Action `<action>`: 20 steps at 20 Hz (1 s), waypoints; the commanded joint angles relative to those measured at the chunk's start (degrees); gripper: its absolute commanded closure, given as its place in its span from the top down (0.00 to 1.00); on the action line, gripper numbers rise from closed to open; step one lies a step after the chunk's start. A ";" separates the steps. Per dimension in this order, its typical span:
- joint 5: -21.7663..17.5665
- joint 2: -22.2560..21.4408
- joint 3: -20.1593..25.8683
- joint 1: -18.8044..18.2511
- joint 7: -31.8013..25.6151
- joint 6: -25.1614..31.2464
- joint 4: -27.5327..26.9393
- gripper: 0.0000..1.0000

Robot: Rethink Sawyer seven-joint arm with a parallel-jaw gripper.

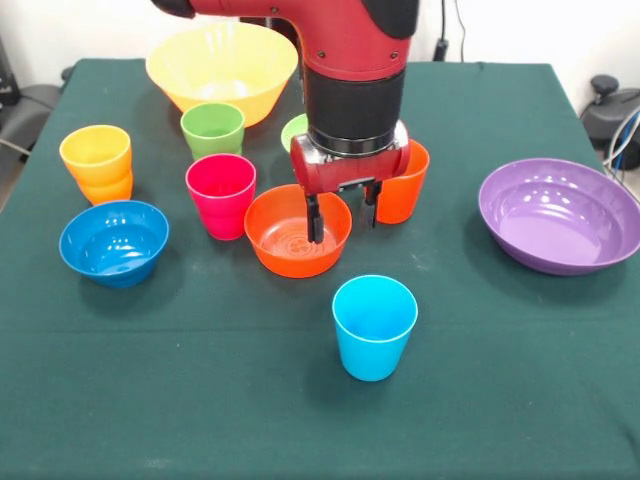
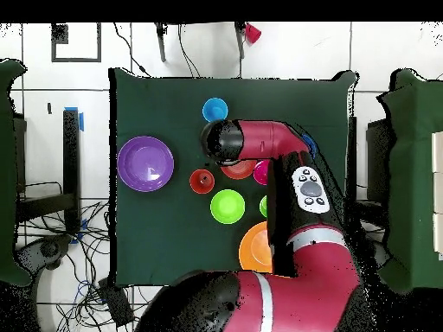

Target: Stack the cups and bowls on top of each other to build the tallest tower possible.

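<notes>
My gripper is open and holds nothing. It hangs low over the orange bowl; one finger is inside the bowl and the other is just outside its right rim. An orange cup stands right behind the gripper. A magenta cup and a green cup stand to the left. The light blue cup stands alone in front. A yellow-orange cup stands at far left. In the overhead view the arm hides the gripper.
The blue bowl sits at left, the large yellow bowl at the back and the purple bowl at right. A light green bowl shows partly behind the arm. Green cloth covers the table.
</notes>
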 commanded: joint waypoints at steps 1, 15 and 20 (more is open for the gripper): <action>-6.16 4.80 -3.10 3.40 5.28 -4.95 -4.29 1.00; -4.10 6.27 -5.67 4.60 6.10 -9.59 -2.50 1.00; -3.19 6.50 -5.66 4.45 5.20 -7.92 -3.29 1.00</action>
